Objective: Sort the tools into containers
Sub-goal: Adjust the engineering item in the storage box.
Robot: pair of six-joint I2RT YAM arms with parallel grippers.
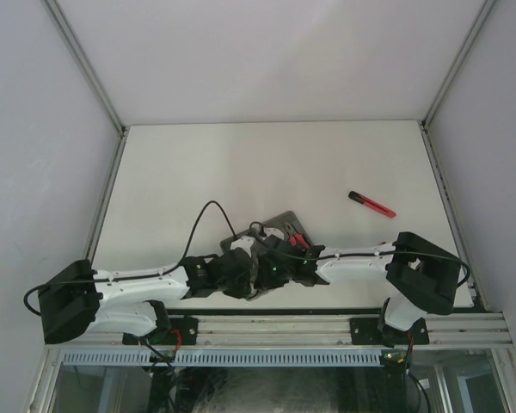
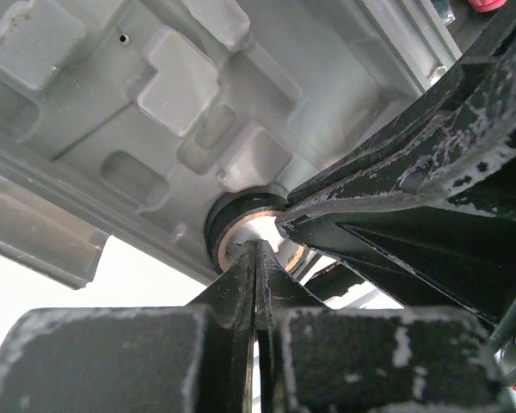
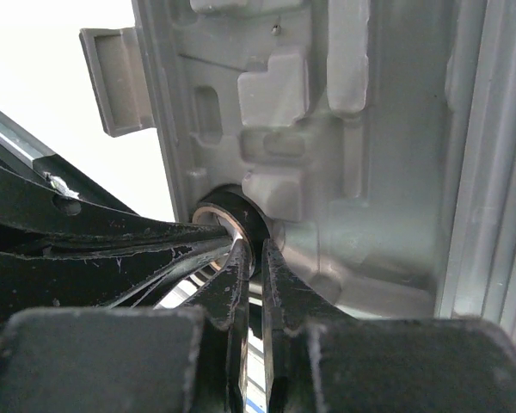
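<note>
Left arm (image 1: 138, 280) and right arm (image 1: 354, 256) are seen crowded over the grey case (image 1: 284, 220); the slim red-black stick tool (image 1: 371, 205) is spotted at 2 o'clock, well apart.

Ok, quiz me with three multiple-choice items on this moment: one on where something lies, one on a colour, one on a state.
1. Where does the red-black stick lie?
A. inside the case
B. on the table, beyond the case to the right
C. in the left tool

2. What colour is the case?
A. grey
B. blue
C. yellow

3. How do the left tool's jaws stand?
A. wide open
B. shut
C. out of view

Answers:
1 B, the stick lies alone on the white surface in the top view.
2 A, the moulded shell is grey in every view.
3 B, its fingers meet in the left wrist view.
</note>
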